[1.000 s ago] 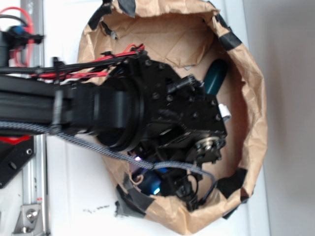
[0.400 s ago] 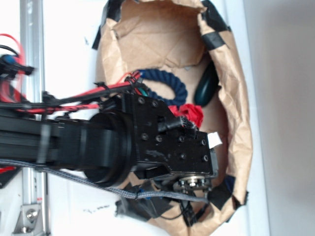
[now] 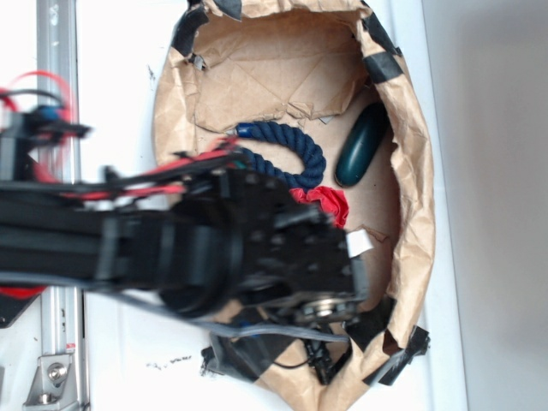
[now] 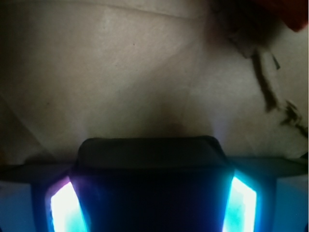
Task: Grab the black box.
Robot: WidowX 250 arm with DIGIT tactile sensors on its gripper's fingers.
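Filling the lower middle of the wrist view, the black box (image 4: 149, 159) shows a flat dark top face with a rounded far edge. It sits squarely between the two fingers (image 4: 65, 208), whose inner faces glow violet on the left and cyan on the right. The gripper (image 4: 152, 193) is closed down to the width of the box. Each lit face meets a side of the box with no gap visible, so the jaws appear to clamp it. The underside of the box is out of frame, so contact with the paper cannot be told.

Beyond the box lies creased brown paper, with a dark ragged mark running down the right. A scrap of red sits in the far right corner of that view.

The exterior view shows neither box nor fingers. The black arm (image 3: 248, 257) reaches in from the left and covers the near middle of the brown paper nest (image 3: 411, 171), blurred. A small white tag (image 3: 358, 244) shows at the arm's right end.

- Red paper wad (image 3: 325, 204): just beyond the arm's upper edge, partly hidden by it.
- Blue rope (image 3: 291, 158): curved, touching the wad's upper side.
- Dark green oval case (image 3: 361, 145): right of the rope, against the nest wall.
- Black tape strips (image 3: 384, 67): along the nest rim, top and bottom.

The nest rests on a white table (image 3: 120, 111). A metal rail (image 3: 58, 86) runs along the left.
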